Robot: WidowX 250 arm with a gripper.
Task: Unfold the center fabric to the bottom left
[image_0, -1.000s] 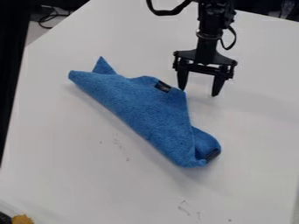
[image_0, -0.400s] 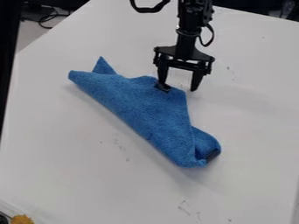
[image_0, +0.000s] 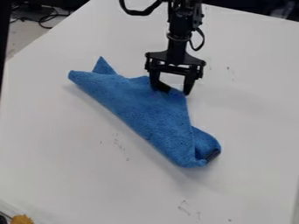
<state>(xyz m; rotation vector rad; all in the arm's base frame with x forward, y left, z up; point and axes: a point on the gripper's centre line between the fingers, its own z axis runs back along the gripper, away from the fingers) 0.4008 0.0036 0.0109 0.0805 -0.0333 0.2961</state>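
The gripper (image_0: pixel 170 92) hangs over the upper right corner of the blue cloth, open, its two fingers spread around that corner. Its left finger covers part of a small black tag on the fabric, and its right finger is at the cloth's right edge. Whether the tips touch the fabric, I cannot tell. The blue cloth (image_0: pixel 140 109) lies folded in the middle of the table, slanting from upper left to lower right. A pointed corner sticks up at its upper left, and a rolled flap with a dark tag is at its lower right end.
The white table (image_0: pixel 70 162) surrounds the cloth and has a few faint marks. At the bottom left corner is a yellow fuzzy object (image_0: pixel 22 219) beside something dark. Black cables (image_0: pixel 46 17) lie beyond the table at the upper left.
The gripper has shifted left from the table beside the cloth to the cloth's upper right corner, and sits slightly lower than half a second ago. The cloth has kept its shape and place.
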